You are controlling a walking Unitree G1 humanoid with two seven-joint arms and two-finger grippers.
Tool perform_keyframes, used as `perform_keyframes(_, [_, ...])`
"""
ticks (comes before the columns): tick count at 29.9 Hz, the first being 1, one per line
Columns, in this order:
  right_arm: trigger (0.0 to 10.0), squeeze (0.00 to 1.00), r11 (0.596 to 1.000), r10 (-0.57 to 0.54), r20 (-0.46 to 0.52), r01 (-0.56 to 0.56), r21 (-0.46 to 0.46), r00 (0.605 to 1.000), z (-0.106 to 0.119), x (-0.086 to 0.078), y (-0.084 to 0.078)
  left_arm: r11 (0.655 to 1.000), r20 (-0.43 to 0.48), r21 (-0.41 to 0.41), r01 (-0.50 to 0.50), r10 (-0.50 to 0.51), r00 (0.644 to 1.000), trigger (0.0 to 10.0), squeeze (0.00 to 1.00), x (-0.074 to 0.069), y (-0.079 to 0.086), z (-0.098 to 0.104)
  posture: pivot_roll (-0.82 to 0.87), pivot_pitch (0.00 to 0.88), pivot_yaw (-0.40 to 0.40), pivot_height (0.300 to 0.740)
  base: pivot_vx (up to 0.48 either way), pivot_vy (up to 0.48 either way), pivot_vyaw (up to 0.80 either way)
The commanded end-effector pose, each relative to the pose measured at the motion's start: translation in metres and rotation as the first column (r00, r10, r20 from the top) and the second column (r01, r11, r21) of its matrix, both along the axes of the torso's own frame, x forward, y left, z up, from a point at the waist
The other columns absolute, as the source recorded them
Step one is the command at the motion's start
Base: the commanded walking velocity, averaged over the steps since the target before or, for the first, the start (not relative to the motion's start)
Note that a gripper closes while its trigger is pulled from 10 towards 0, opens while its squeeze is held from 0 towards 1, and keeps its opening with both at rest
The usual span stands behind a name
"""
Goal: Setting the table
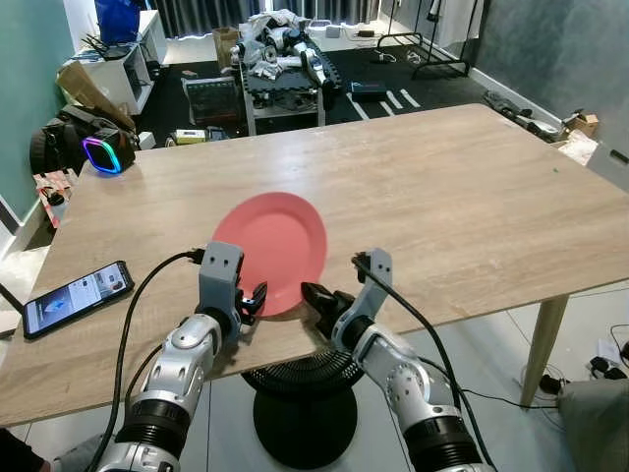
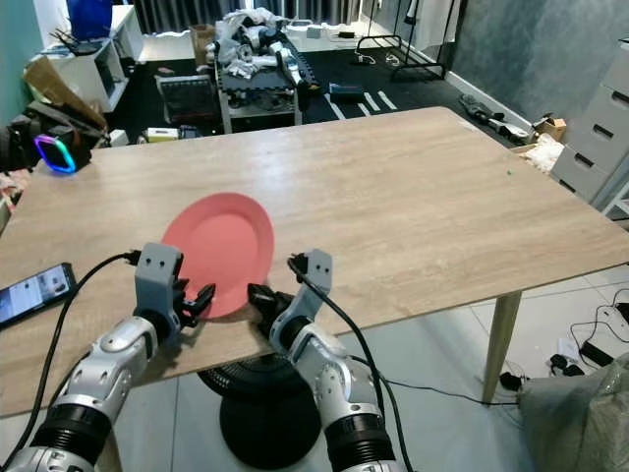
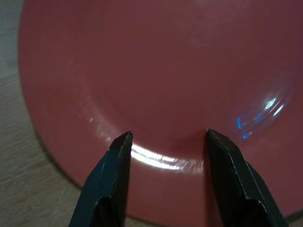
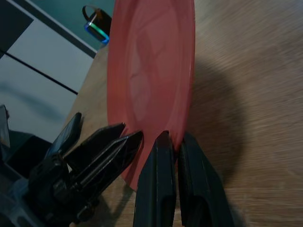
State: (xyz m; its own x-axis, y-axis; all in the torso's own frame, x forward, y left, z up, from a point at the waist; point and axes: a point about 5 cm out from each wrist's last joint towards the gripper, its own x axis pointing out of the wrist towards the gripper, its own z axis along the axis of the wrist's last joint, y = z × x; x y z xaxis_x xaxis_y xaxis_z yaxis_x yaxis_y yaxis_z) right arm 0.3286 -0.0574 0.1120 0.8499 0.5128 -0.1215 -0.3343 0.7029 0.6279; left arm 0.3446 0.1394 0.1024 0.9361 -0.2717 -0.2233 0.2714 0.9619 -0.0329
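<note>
A red plate (image 1: pixel 270 246) lies on the wooden table (image 1: pixel 472 197) close to its near edge. My left gripper (image 1: pixel 254 300) is at the plate's near-left rim. In the left wrist view its two black fingers (image 3: pixel 116 161) stand apart, open, over the plate's surface (image 3: pixel 165 71). My right gripper (image 1: pixel 313 295) is at the near-right rim. The right wrist view shows my right gripper (image 4: pixel 173 137) pinching the plate's edge (image 4: pixel 151 71), which is raised a little and casts a shadow on the wood.
A phone (image 1: pixel 77 295) with a lit screen lies at the table's near-left. A device with a glowing ring (image 1: pixel 103 154) sits on the table at its far-left corner. A cluttered cart (image 1: pixel 280 69) stands behind the table. A black round base (image 1: pixel 295 383) stands under the near edge.
</note>
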Motion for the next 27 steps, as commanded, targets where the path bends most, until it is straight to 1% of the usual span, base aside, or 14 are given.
perform_keyframes(1, [0.0,0.0,0.998,0.016,-0.027,-0.014,0.058,1.0,0.003,-0.002,0.023,1.0,0.016,0.008,-0.002,0.001,1.0,10.0,0.0,0.002,0.002,0.003,-0.06,0.0,0.101,0.74,0.0,0.0,0.0])
perform_keyframes(3, [0.0,0.0,0.999,-0.013,-0.011,0.014,0.047,1.0,0.005,0.001,0.019,1.0,0.086,0.015,0.0,-0.001,0.996,10.0,0.0,0.007,0.002,0.016,-0.06,0.0,0.1,0.74,0.0,0.0,0.0])
perform_keyframes(4, [0.0,0.0,0.999,-0.04,0.001,0.04,0.029,0.999,0.006,0.003,0.015,1.0,0.154,0.017,0.005,-0.008,0.988,10.0,0.0,0.01,0.002,0.031,-0.06,0.0,0.1,0.74,0.0,0.0,0.0])
perform_keyframes(5, [0.0,0.0,0.999,-0.04,0.001,0.04,0.029,0.999,0.006,0.003,0.015,1.0,0.154,0.017,0.005,-0.008,0.988,10.0,0.0,0.01,0.002,0.031,-0.06,0.0,0.1,0.74,0.0,0.0,0.0])
perform_keyframes(8, [0.0,0.0,0.995,-0.093,0.049,0.092,0.026,0.994,0.016,0.01,0.004,0.999,0.295,-0.005,0.033,-0.03,0.955,10.0,0.0,0.017,0.002,0.068,-0.05,0.0,0.099,0.74,0.0,0.0,0.0])
perform_keyframes(9, [5.4,0.0,0.994,-0.112,0.074,0.11,0.025,0.991,0.021,0.012,0.0,0.999,0.326,-0.018,0.046,-0.038,0.945,10.0,0.0,0.019,0.002,0.079,-0.05,0.0,0.099,0.74,0.0,0.0,0.0])
perform_keyframes(10, [10.0,0.0,0.992,-0.128,0.093,0.126,0.033,0.987,0.025,0.013,-0.004,0.998,0.353,-0.029,0.059,-0.045,0.934,10.0,0.0,0.019,0.001,0.089,-0.05,0.0,0.099,0.74,0.0,0.0,0.0])
perform_keyframes(12, [10.0,0.0,0.986,-0.165,0.115,0.159,0.056,0.98,0.033,0.016,-0.012,0.996,0.388,-0.041,0.077,-0.056,0.92,10.0,0.0,0.02,0.002,0.103,-0.05,0.0,0.099,0.74,0.0,0.0,0.0])
perform_keyframes(16, [10.0,0.0,0.983,-0.186,0.166,0.185,0.02,0.968,0.044,0.018,-0.028,0.991,0.422,-0.073,0.114,-0.073,0.904,10.0,0.0,0.02,0.003,0.124,-0.05,0.0,0.1,0.74,0.0,0.0,0.0])
perform_keyframes(19, [10.0,0.0,0.983,-0.166,0.18,0.178,-0.053,0.97,0.044,0.013,-0.046,0.99,0.438,-0.09,0.109,-0.059,0.897,10.0,0.0,0.02,0.01,0.135,-0.05,0.001,0.101,0.74,0.0,0.0,0.0])
perform_keyframes(22, [10.0,0.0,0.981,-0.152,0.185,0.172,-0.094,0.971,0.042,0.009,-0.054,0.99,0.44,-0.087,0.107,-0.058,0.896,10.0,0.0,0.02,0.012,0.136,-0.05,0.004,0.101,0.74,0.0,0.0,0.0])
perform_keyframes(23, [10.0,0.0,0.982,-0.102,0.17,0.126,-0.142,0.98,0.037,0.001,-0.063,0.993,0.427,-0.065,0.1,-0.062,0.902,10.0,0.0,0.02,0.017,0.133,-0.06,0.008,0.103,0.74,0.0,0.0,0.0])
perform_keyframes(25, [10.0,0.0,0.982,-0.077,0.168,0.103,-0.156,0.983,0.035,-0.003,-0.067,0.993,0.413,-0.056,0.101,-0.069,0.908,10.0,0.0,0.019,0.018,0.129,-0.06,0.009,0.103,0.74,0.0,0.0,0.0])
perform_keyframes(27, [10.0,0.0,0.982,-0.023,0.15,0.051,-0.18,0.988,0.031,-0.011,-0.072,0.992,0.362,-0.007,0.123,-0.112,0.925,10.0,0.0,0.017,0.019,0.117,-0.07,0.011,0.105,0.74,0.0,0.0,0.0])
